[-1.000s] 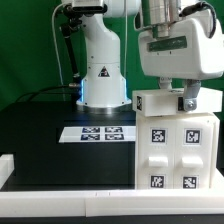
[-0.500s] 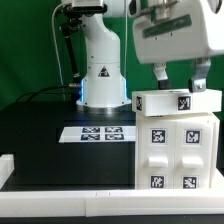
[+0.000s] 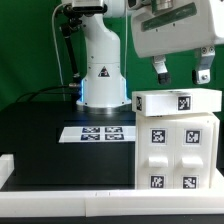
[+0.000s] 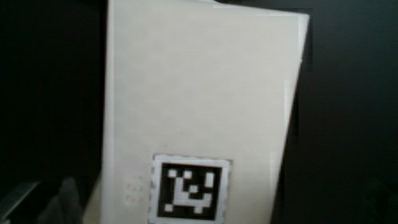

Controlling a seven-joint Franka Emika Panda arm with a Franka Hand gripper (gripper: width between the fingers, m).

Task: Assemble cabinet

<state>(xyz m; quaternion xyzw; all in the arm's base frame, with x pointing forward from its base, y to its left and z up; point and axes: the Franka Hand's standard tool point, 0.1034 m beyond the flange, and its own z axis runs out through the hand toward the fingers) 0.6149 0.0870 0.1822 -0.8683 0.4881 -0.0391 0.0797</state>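
Observation:
The white cabinet [image 3: 176, 150] stands on the black table at the exterior view's right, with four tags on its front. A white top panel [image 3: 165, 101] with a tag lies on it, overhanging a little. My gripper [image 3: 182, 72] hangs just above that panel, fingers spread, holding nothing and touching nothing. In the wrist view the top panel [image 4: 205, 90] fills the picture lengthwise, with its tag [image 4: 189, 187] near one end; my fingertips barely show there.
The marker board [image 3: 98, 132] lies on the black table [image 3: 45, 130] left of the cabinet. The arm's white base [image 3: 100, 70] stands behind it. A white ledge [image 3: 70, 190] runs along the table's front edge.
My gripper was down at the top panel one second ago. It has let go, opened and risen clear. The panel stays on the cabinet.

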